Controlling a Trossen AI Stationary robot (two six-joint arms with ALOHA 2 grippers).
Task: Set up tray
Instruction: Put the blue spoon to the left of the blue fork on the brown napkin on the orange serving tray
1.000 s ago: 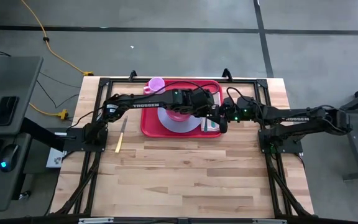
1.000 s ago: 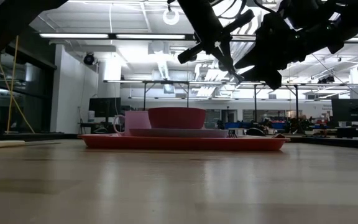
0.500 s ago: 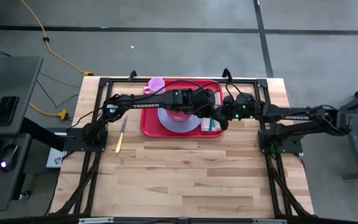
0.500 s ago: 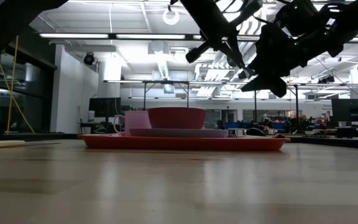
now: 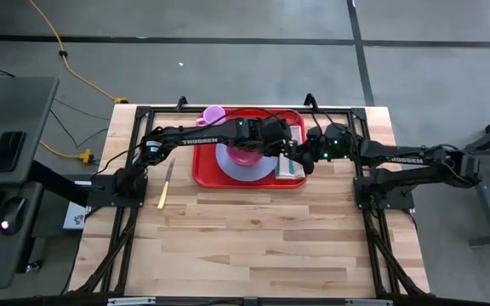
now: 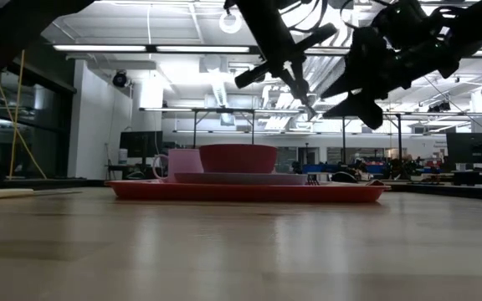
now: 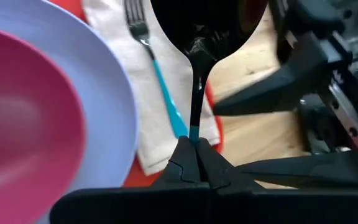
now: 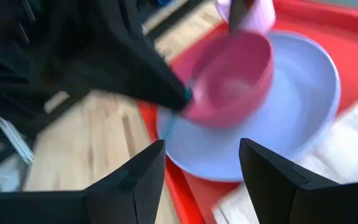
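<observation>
The red tray [image 5: 202, 170] lies at the table's far middle. It carries a lavender plate [image 5: 228, 166] with a pink bowl [image 5: 245, 155], and a pale napkin [image 7: 114, 37] on which a teal-handled fork [image 7: 160, 81] rests. A pink cup [image 5: 214, 115] stands at the tray's far left corner. My left gripper [image 7: 193, 142] hovers over the napkin end of the tray [image 5: 292, 153], shut on a spoon [image 7: 197, 25]. My right gripper [image 8: 201, 165] is open just right of it [image 5: 308, 161], above the tray's right edge, touching nothing. My left gripper pinches the spoon's thin handle [image 7: 194, 127] between its two fingertips. The spoon runs on along the fingers, with its dark bowl [image 7: 197, 25] at the far end. It is lifted clear, above the napkin and fork.
A pale utensil [image 5: 166, 184] lies on the wood left of the tray. The two grippers are close together over the tray's right end [image 6: 308, 92]. The near half of the table [image 5: 253, 246] is bare wood.
My right gripper has barely moved, staying near the napkin end of the tray. My left gripper, still holding the spoon, has stayed over the tray's right end with only a small shift.
</observation>
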